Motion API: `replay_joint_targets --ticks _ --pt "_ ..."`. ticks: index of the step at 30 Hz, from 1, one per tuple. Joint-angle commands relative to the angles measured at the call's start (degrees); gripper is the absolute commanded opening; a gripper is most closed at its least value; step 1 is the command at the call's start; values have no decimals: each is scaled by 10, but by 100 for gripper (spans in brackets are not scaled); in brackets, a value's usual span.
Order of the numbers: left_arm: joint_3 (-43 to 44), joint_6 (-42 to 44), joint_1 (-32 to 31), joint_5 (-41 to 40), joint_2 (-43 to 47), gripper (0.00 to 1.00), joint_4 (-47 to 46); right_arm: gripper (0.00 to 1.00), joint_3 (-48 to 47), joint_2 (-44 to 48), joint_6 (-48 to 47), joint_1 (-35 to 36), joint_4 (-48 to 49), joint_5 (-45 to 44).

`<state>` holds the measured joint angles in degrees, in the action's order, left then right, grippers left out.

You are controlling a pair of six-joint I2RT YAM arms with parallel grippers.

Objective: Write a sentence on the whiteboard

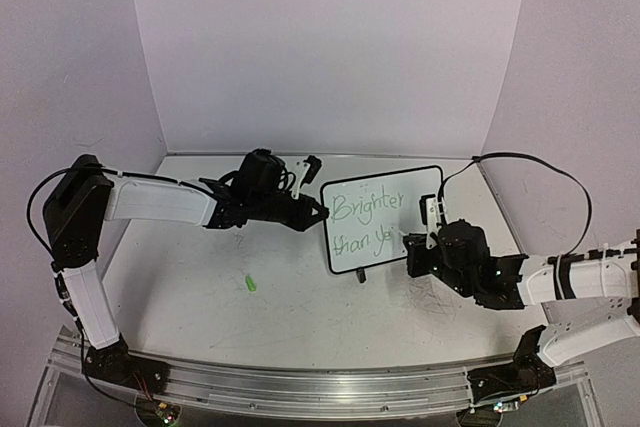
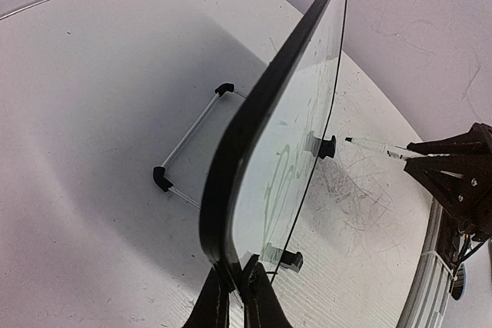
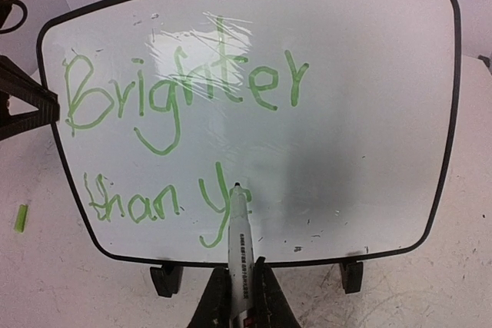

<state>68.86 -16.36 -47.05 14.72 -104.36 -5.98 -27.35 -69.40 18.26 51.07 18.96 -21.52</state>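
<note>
Right claw point(image 3: 241, 278) is clamped on a white marker point(image 3: 239, 228), its tip touching the whiteboard point(image 3: 369, 113) at the green sentence point(image 3: 177, 90), which reads "Brighter than ye". Left claw point(image 2: 234, 286) pinches the board's side edge; the board stands upright on its black feet point(image 3: 165, 278) on the white counter point(image 1: 190, 287).

Left tool point(image 2: 234, 278) and right tool point(image 3: 240, 276), both seemingly clamped, face inward.

Three plain pale panels — a back wall point(image 1: 330, 47), a left wall point(image 1: 70, 57) and a right wall point(image 1: 580, 67) — enclose a white tabletop point(image 1: 200, 297), scuffed with grey scribbles, evenly lit, with an aluminium rail point(image 1: 320, 384) along its near edge.
</note>
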Motion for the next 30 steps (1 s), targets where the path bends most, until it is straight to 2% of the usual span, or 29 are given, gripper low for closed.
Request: replay_joint_targets --ticks 1,9,14,30 --pt "-7 27 9 -66 23 0 1 0 -8 -9 -3 -2 21 -8" --pt "-6 26 9 -62 22 0 0 0 -5 -21 -6 -2 46 -9" --pt "-7 26 9 -62 23 0 1 0 -15 -40 18 -3 23 -42" --pt "-6 28 9 -59 25 0 0 0 -28 -58 19 -12 23 -52"
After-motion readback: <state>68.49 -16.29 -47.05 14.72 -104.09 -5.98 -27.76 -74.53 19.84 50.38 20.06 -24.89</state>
